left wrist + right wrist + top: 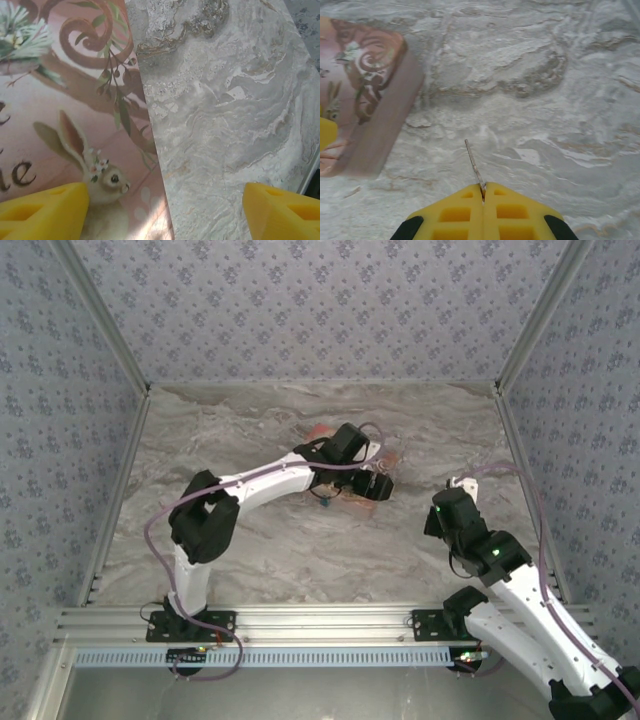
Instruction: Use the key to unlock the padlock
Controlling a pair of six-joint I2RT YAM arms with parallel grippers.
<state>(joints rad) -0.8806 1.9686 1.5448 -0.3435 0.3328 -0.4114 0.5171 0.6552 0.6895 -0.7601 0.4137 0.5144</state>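
R arm: near right of table point(250, 570), wrist raised over the marble.
R gripper point(483, 192): fingers clenched, yellow pads pressed together; grasping key point(474, 164).
Key: thin metal blade sticks out fwd from the seam between the pads, leaning a bit left, above bare marble.
Key vs book: pink book point(365, 75) sits off to the blade's left, well apart.
L arm: reaches from near left base to mid-table, forearm across the book.
L gripper point(162, 212): released, yellow fingers point(45, 210) spread wide, nothing grasped.
L fingers vs book: one finger over the cover by the rabbit art, other over marble; book's edge runs between them.
Padlock point(323, 501): top view, tiny bluish speck at the book's near edge, tucked under L forearm.
Padlock vs fingers: on the wrist side of the L fingers, not between them; well apart from R gripper and key.
Padlock detail: shackle too small to tell.
Book: lies flat, rabbit, bird and foliage art.
Far: patterned walls point(320, 300) behind the table.
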